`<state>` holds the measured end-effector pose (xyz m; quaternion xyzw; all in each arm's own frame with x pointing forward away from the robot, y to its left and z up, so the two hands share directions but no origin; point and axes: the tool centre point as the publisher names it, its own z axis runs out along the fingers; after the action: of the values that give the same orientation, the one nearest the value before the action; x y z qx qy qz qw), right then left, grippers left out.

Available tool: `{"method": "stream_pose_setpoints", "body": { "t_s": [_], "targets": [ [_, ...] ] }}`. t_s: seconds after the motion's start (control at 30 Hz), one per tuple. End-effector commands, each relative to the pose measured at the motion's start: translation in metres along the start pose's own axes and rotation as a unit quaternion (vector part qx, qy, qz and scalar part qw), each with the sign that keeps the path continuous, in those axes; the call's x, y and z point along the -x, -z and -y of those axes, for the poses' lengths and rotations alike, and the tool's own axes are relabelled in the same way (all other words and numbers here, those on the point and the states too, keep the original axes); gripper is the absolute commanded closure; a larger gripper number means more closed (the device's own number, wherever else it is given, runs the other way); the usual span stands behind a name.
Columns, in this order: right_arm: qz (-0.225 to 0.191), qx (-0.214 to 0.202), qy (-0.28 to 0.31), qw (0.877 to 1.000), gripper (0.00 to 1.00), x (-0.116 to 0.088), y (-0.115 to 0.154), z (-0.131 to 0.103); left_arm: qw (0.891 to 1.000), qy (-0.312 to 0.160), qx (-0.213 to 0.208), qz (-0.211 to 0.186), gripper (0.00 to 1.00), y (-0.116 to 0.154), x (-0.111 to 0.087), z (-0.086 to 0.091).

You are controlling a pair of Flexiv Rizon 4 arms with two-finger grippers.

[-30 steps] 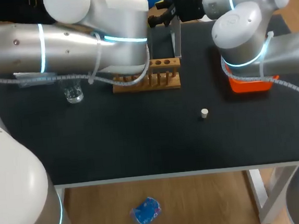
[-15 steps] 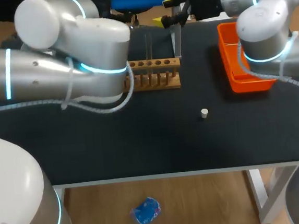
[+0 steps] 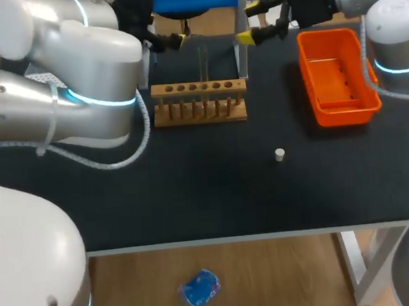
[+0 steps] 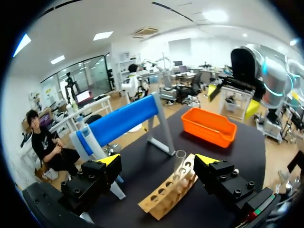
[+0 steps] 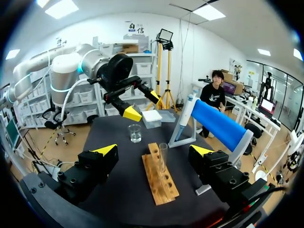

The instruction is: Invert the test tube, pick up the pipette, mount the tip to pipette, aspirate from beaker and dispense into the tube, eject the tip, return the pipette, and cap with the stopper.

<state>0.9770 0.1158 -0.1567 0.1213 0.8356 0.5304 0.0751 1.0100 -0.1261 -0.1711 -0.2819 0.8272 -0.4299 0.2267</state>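
The left gripper (image 4: 159, 162) and right gripper (image 3: 251, 23) have moved apart sideways near the far edge of the table (image 3: 194, 197), so the wooden rack (image 3: 198, 102) and orange tray (image 3: 334, 77) are uncovered now. Both are spread wide, nothing held. The test tube (image 3: 202, 61) is stood upright in the rack by that far edge, so inverting looks already done. The beaker (image 5: 135, 133) is caught only by the right wrist view, the stopper (image 3: 280, 154) only overhead.

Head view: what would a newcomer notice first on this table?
The orange tray sits far right, bright against the black table. At the far middle a clear test tube stands upright in the wooden rack, flanked by the open left gripper and right gripper. A small white stopper lies alone nearer the front edge.
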Motion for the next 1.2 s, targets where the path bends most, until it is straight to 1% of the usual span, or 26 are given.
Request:
{"method": "stream_pose_setpoints", "body": {
  "t_s": [0.03,0.4,0.43,0.47,0.5,0.57,0.63,0.7,0.77,0.97,1.03,1.2],
  "targets": [
    [-0.004,-0.003,0.000,1.000,0.00,0.000,0.005,-0.001,0.974,-0.035,0.068,-0.212,0.00,0.006,0.004,0.005],
    [-0.004,-0.003,0.000,1.000,0.00,0.000,0.005,-0.001,0.974,-0.035,0.068,-0.212,0.00,0.006,0.004,0.005],
    [-0.007,-0.004,-0.004,1.000,0.00,-0.001,0.006,0.004,0.974,-0.035,0.068,-0.212,0.00,0.006,0.004,0.005],
    [-0.010,0.001,-0.006,1.000,0.00,-0.003,0.008,0.009,0.973,-0.034,0.064,-0.220,0.00,0.007,0.006,0.003],
    [-0.009,0.001,-0.006,1.000,0.00,-0.006,0.011,0.013,0.971,-0.049,0.070,-0.225,0.00,0.008,0.007,0.001],
    [-0.003,0.004,-0.007,1.000,0.00,-0.012,0.018,0.022,0.968,-0.057,0.084,-0.229,0.00,0.008,0.008,-0.001],
    [0.002,0.008,-0.009,1.000,0.00,-0.016,0.025,0.030,0.964,-0.075,0.086,-0.241,0.00,0.007,0.009,-0.002],
    [0.005,0.018,-0.011,1.000,0.00,-0.021,0.033,0.037,0.962,-0.084,0.092,-0.244,0.00,0.004,0.008,-0.003],
    [0.009,0.021,-0.010,1.000,0.00,-0.025,0.039,0.043,0.956,-0.100,0.090,-0.259,0.00,-0.001,0.006,-0.004],
    [0.011,0.026,-0.013,1.000,0.00,-0.044,0.056,0.060,0.945,-0.103,0.108,-0.290,0.00,-0.020,0.003,-0.008],
    [0.010,0.028,-0.014,0.999,0.00,-0.051,0.061,0.066,0.943,-0.104,0.109,-0.296,0.00,-0.025,0.004,-0.009],
    [0.011,0.035,-0.018,0.999,0.00,-0.067,0.073,0.080,0.943,-0.107,0.106,-0.297,0.00,-0.034,0.004,-0.007]
  ]
}}
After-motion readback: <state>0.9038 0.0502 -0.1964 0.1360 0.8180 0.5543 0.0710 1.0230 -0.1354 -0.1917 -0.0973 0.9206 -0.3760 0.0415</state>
